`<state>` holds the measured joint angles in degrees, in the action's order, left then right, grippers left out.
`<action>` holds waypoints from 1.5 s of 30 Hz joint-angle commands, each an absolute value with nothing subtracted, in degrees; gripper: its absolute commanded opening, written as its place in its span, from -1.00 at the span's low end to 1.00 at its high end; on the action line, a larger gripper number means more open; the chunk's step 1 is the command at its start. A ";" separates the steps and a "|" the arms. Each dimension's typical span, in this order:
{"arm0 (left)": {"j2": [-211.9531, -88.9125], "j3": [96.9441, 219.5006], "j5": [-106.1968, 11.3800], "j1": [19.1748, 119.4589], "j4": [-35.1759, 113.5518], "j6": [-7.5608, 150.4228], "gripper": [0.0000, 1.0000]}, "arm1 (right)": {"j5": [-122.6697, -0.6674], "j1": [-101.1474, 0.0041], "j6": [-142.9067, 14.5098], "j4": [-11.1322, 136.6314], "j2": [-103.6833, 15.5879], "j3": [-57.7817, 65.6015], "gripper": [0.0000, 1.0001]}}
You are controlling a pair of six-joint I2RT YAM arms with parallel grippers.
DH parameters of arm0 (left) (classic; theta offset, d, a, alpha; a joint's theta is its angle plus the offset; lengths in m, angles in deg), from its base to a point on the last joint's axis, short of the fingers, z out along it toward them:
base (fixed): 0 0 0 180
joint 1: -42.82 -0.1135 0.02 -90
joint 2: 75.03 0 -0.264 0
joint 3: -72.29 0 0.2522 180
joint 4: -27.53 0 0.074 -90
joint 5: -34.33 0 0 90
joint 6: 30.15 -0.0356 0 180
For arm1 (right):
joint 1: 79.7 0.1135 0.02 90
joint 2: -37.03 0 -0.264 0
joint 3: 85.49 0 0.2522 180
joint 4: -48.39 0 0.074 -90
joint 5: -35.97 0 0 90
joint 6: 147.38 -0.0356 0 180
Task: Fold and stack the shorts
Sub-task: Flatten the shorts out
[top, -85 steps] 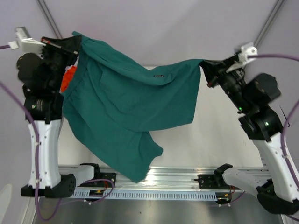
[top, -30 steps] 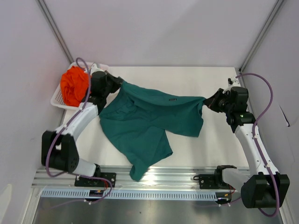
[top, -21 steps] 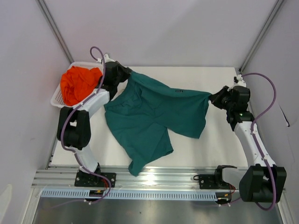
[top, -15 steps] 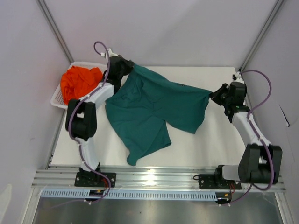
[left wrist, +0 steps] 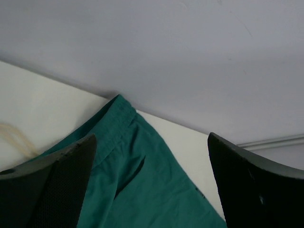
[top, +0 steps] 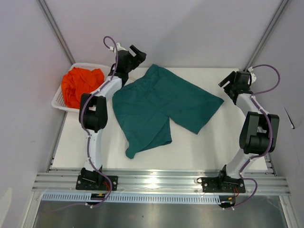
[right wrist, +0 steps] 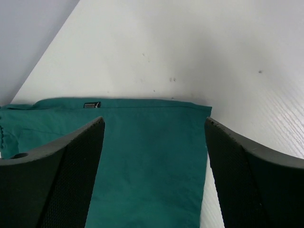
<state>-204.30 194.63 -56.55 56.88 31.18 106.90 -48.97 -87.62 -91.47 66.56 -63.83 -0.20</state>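
From the top cam, the teal shorts (top: 161,107) lay flat but a bit rumpled mid-way across the white table (top: 213,147), one leg trailing toward 7 o'clock. The left gripper (top: 137,51) at their 11 o'clock and the right gripper (top: 228,84) at their 3 o'clock were both spread wide on nothing, and the crumpled orange shorts (top: 78,85) sat in the mesh basket (top: 57,103) at 9 o'clock. Left wrist cam had its textured black fingers (left wrist: 52,190) well apart, framing a stitched-edge corner of teal cloth near the wall (left wrist: 190,47). The right wrist cam's equally gaping fingers (right wrist: 57,175) framed smooth woven cloth with a tiny dark label (right wrist: 91,105) at 11 o'clock.
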 commanded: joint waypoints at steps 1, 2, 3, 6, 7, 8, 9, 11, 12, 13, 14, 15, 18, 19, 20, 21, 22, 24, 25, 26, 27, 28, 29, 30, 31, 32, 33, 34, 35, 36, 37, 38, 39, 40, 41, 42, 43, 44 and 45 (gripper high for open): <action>-190.89 190.66 -59.35 56.53 36.97 100.73 0.98 | -47.68 -87.43 -90.78 66.29 -58.60 -1.58 0.72; -188.95 189.16 -60.58 56.44 37.94 100.29 0.98 | -49.70 -87.17 -90.35 65.07 -57.11 -2.46 0.70; -186.93 187.58 -61.29 56.44 39.52 99.93 0.98 | -52.16 -86.91 -89.65 63.84 -56.66 -3.25 0.64; -179.28 176.88 -63.40 56.44 40.84 99.40 0.98 | -60.25 -84.02 -87.10 62.86 -56.39 -3.52 0.56; -176.57 174.58 -63.84 56.44 42.94 99.32 0.98 | -61.40 -82.96 -86.57 63.47 -56.57 -3.26 0.56; -175.32 173.78 -64.37 56.35 44.79 99.14 0.98 | -64.72 -80.69 -86.13 63.39 -56.57 -3.52 0.55; -174.35 172.72 -65.76 56.27 48.20 98.44 0.98 | -65.79 -79.88 -86.04 63.47 -56.40 -3.70 0.52; -172.07 170.79 -67.61 56.09 51.30 97.74 0.98 | -66.42 -75.67 -84.90 63.82 -55.35 -4.57 0.50; -171.54 170.08 -68.32 55.74 52.09 97.04 0.98 | -66.07 -72.26 -84.37 63.74 -53.77 -6.05 0.48; -171.18 169.38 -68.24 55.39 52.89 96.77 0.98 | -65.89 -70.40 -83.84 64.17 -52.89 -6.77 0.47; -170.66 168.24 -67.80 54.95 53.33 96.77 0.98 | -66.07 -68.73 -82.62 64.61 -52.10 -7.38 0.44; -170.56 167.19 -67.10 53.90 53.68 96.94 0.98 | -65.81 -67.06 -82.35 65.22 -51.22 -7.91 0.39; -170.56 164.46 -64.90 52.67 54.56 96.68 0.98 | -65.72 -60.12 -80.51 66.81 -47.88 -10.98 0.23; -170.39 163.58 -64.81 52.49 54.65 96.42 0.98 | -63.54 -56.01 -79.89 68.73 -46.39 -11.43 0.22; -170.48 163.05 -64.72 52.49 54.65 95.98 0.98 | -62.04 -53.97 -79.45 69.70 -45.77 -11.95 0.18; -170.39 161.65 -64.72 52.40 54.48 95.89 0.98 | -60.46 -52.38 -79.18 70.67 -45.24 -12.57 0.18; -170.39 161.12 -63.77 52.40 54.04 95.63 0.98 | -58.44 -50.19 -79.62 72.51 -44.45 -13.97 0.17; -170.82 159.98 -62.62 52.40 53.07 95.36 0.98 | -58.07 -49.20 -82.06 73.57 -43.83 -15.90 0.15; -170.91 159.53 -62.18 52.40 52.98 95.36 0.98 | -58.07 -48.42 -82.86 74.62 -43.65 -17.65 0.13; -171.09 159.27 -61.91 52.40 52.81 95.36 0.98 | -57.72 -47.89 -83.48 75.33 -42.95 -18.45 0.10; -171.27 158.40 -61.74 52.40 52.20 95.36 0.98 | -57.20 -47.19 -84.53 76.82 -42.51 -19.25 0.08; -171.35 157.69 -61.65 52.40 51.93 95.36 0.98 | -56.41 -46.31 -84.98 77.61 -41.99 -19.86 0.08; -171.44 156.99 -61.82 52.40 51.58 95.10 0.98 | -55.10 -44.56 -85.33 78.14 -41.02 -21.35 0.08; -171.53 156.63 -62.00 52.40 51.23 95.01 0.98 | -54.65 -43.59 -85.77 78.67 -40.67 -22.06 0.08; -171.53 155.67 -62.17 52.40 51.05 94.92 0.98 | -54.21 -42.62 -86.64 79.72 -40.31 -22.68 0.08; -171.53 155.31 -62.52 52.31 50.79 94.57 0.98 | -52.99 -40.78 -86.91 80.17 -40.14 -23.81 0.08; -171.62 155.14 -62.61 52.40 50.52 94.39 0.98 | -51.58 -39.98 -87.35 80.61 -39.61 -24.43 0.08; -171.79 155.14 -62.70 52.40 50.43 94.13 0.98 | -51.13 -39.28 -87.88 80.70 -39.43 -25.05 0.09; -171.88 154.96 -63.22 52.40 50.61 94.04 0.98 | -50.26 -38.05 -88.06 80.79 -39.34 -26.01 0.13; -171.97 154.79 -63.40 52.40 50.61 93.95 0.98 | -49.99 -37.52 -88.32 80.70 -39.26 -26.46 0.15; -172.23 154.70 -63.40 52.31 50.43 93.60 0.98 | -49.81 -36.99 -88.76 80.53 -39.17 -26.90 0.16; -172.49 154.61 -63.49 52.22 50.61 93.51 0.98 | -49.55 -36.55 -88.85 80.44 -39.26 -27.16 0.17; -172.58 154.69 -63.32 52.05 50.61 93.43 0.98 | -49.20 -35.76 -88.94 80.44 -39.60 -27.25 0.17; -172.67 154.61 -63.14 51.96 50.52 93.34 0.98 | -49.02 -35.32 -88.94 80.35 -39.87 -27.25 0.18; -172.93 154.52 -62.97 51.70 50.43 93.25 0.98 | -48.93 -34.97 -88.85 80.35 -40.13 -27.16 0.18; -172.94 154.35 -62.70 51.61 50.26 93.16 0.98 | -49.02 -34.44 -88.85 80.17 -40.48 -26.82 0.18; -173.11 154.17 -62.53 51.43 50.17 93.07 0.98 | -48.93 -34.09 -88.85 80.08 -41.27 -26.73 0.18; -173.29 154.17 -62.44 51.08 50.08 93.07 0.98 | -48.93 -33.82 -88.76 80.00 -41.71 -26.55 0.18; -173.29 153.99 -62.26 50.99 49.99 92.99 0.98 | -49.02 -33.56 -88.76 79.65 -42.33 -26.20 0.18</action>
